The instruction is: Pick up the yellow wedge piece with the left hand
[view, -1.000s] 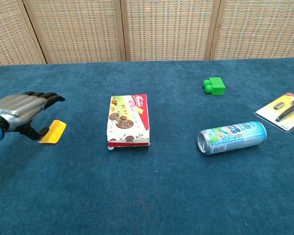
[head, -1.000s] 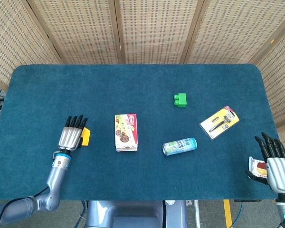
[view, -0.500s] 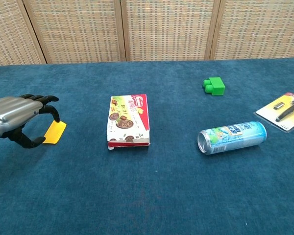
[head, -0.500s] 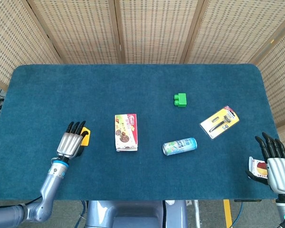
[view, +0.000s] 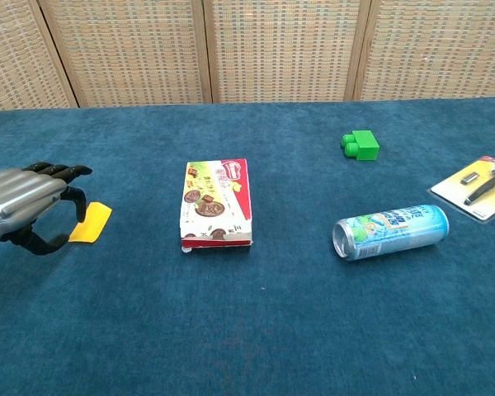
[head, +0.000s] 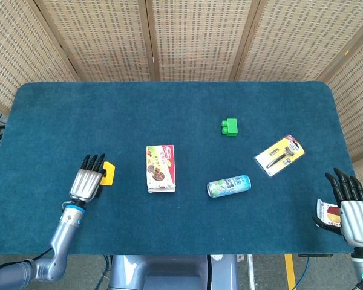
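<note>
Wedge: yellow wedge piece [view: 90, 223] lies on the table [head: 169, 103].
Left hand [view: 25, 202]: your fingers curl beside it, nothing gripped.
Right hand [head: 351, 208]: fingers spread, empty.

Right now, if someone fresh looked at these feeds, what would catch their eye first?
Probably the left hand at the table's near-left, fingers curled beside the yellow wedge piece, which lies flat on the blue cloth; whether they touch it is unclear. Next, the snack box at centre, with the drink can lying on its side to its right.
</note>
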`<state>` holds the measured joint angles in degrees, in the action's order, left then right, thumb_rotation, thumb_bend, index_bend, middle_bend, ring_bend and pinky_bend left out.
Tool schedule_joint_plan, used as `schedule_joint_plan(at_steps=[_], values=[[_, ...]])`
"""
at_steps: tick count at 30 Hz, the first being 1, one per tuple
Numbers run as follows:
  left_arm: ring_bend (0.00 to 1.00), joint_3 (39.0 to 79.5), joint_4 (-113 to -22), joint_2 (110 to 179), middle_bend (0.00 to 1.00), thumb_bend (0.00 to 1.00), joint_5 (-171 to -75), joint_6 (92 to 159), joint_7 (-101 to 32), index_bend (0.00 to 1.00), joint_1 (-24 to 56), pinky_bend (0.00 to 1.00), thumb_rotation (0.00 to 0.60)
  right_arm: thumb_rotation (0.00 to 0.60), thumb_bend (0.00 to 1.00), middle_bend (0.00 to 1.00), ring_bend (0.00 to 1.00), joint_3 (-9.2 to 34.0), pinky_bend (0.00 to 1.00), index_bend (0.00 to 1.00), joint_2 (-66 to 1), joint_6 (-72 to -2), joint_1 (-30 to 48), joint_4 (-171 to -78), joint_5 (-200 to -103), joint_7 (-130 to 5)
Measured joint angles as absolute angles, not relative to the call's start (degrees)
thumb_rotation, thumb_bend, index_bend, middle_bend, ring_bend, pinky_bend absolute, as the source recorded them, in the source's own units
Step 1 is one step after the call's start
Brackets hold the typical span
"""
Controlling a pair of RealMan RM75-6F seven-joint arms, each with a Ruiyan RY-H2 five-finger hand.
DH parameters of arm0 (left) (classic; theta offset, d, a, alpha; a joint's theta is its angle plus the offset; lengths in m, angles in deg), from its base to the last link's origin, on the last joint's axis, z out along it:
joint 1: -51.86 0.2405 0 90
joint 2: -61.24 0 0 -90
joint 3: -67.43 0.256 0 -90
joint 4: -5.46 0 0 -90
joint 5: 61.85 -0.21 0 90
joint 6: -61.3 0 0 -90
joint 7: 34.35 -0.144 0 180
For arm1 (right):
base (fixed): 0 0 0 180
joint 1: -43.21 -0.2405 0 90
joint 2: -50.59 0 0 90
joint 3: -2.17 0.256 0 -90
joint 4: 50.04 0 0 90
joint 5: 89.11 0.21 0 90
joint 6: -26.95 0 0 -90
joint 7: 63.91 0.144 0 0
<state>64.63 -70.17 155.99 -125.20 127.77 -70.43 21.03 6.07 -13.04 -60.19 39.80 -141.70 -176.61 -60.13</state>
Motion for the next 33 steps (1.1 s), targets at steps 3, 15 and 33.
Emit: schedule_joint_plan(at_steps=[3, 15, 33], values=[[0.00, 64.6, -68.0, 157.1, 0.00, 0.42, -126.3, 128.1, -69.2, 0.42, 21.2, 0.00, 0.600, 0.600, 0.10, 0.00, 0.00, 6.1, 0.00, 0.00, -13.0, -60.2, 39.8, -141.7, -176.6, -60.0], [0.00, 64.0, -66.6, 158.4, 0.00, 0.42, -127.6, 127.2, -68.6, 0.43, 21.8, 0.00, 0.600, 0.600, 0.10, 0.00, 0.00, 6.2, 0.00, 0.00, -13.0, -60.4, 39.9, -141.5, -176.5, -59.5], [0.00, 63.9, -66.8, 158.2, 0.00, 0.42, -128.2, 126.6, -69.6, 0.43, 22.3, 0.00, 0.600, 0.600, 0.10, 0.00, 0.00, 6.3, 0.00, 0.00, -12.9, -60.6, 40.0, -141.5, -176.5, -58.9]])
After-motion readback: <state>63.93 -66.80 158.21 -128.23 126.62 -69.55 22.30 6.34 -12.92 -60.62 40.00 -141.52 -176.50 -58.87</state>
